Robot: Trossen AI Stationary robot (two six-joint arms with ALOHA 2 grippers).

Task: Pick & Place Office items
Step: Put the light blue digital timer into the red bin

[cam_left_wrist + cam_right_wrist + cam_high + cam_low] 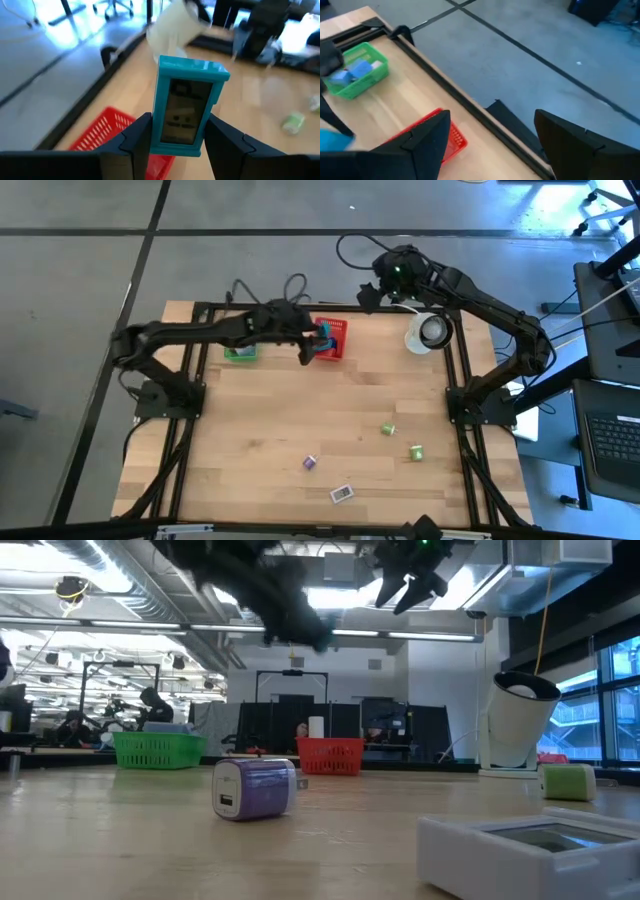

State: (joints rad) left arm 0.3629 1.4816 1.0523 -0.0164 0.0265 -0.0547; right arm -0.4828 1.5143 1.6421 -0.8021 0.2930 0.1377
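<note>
My left gripper (318, 343) hangs over the red mesh basket (333, 340) near the table's far edge, shut on a teal rectangular piece (187, 102) with a dark window. My right gripper (368, 294) is open and raised above the far edge, right of the red basket, touching nothing. Two small green blocks (388, 428) (416, 451), a lavender block (310, 463) and a white flat piece (342, 494) lie on the near right part of the table. In the low view the lavender block (255, 787) lies on its side. Blue blocks (357, 69) sit in the green mesh basket (240, 352). My left gripper pinches the teal piece between its two fingers (137, 137), one on each narrow side of its lower half (160, 140). The piece sticks out past the fingertips. It is lifted clear, above the red basket (107, 132).
A white round cup-like thing (430, 332) stands at the far right, tilted in the low view (520, 720). Black frame rails run along the table's left, right and far edges. The wooden middle of the table (280, 410) is bare.
</note>
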